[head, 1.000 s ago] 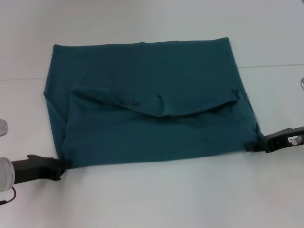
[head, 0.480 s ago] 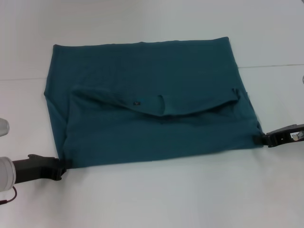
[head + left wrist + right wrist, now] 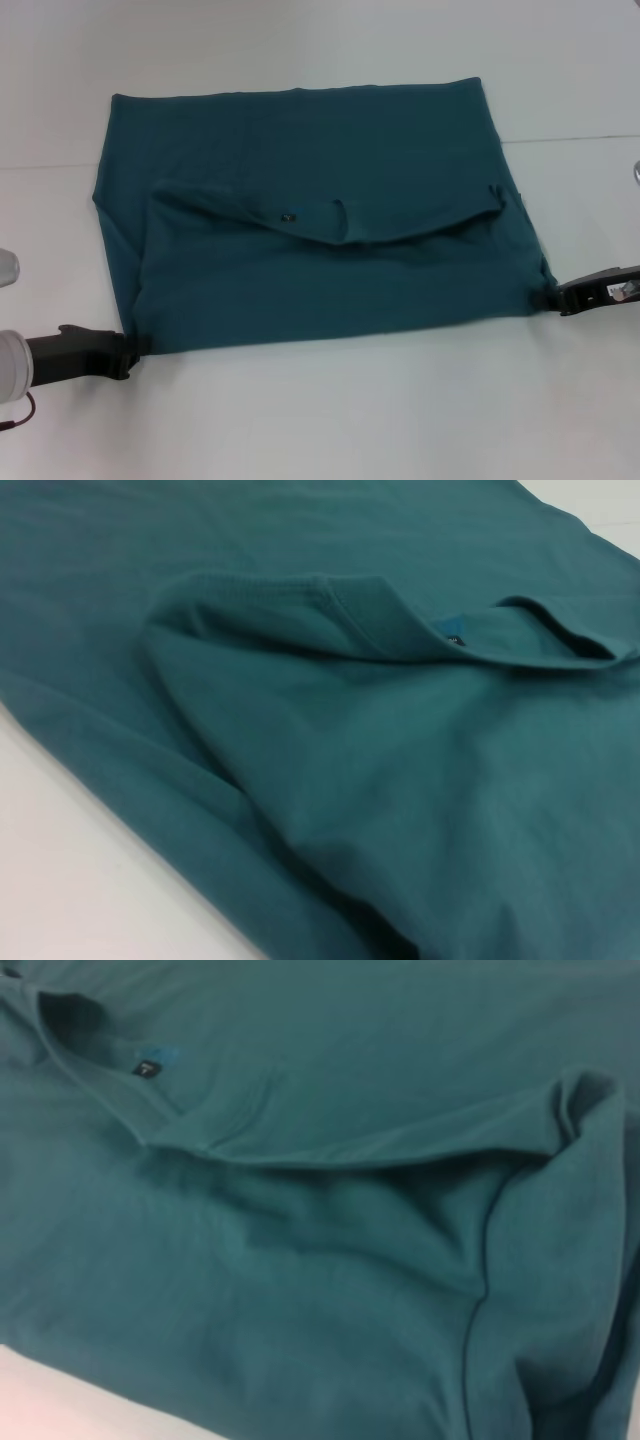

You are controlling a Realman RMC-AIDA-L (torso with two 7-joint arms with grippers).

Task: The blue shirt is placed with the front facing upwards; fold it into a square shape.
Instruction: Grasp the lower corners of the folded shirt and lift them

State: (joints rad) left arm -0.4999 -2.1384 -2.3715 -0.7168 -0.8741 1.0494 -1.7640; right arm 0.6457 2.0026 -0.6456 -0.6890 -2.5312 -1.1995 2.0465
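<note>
The blue shirt (image 3: 310, 230) lies folded, near corners touching left pincer (image 3: 128, 350) and right pincer (image 3: 545, 297), grips unclear.

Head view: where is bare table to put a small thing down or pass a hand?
Bare table lies along the near edge, between the left claw and the right claw, and also beyond the far hem of the blue shirt. The near corners of the shirt are crowded, one claw at each.
</note>
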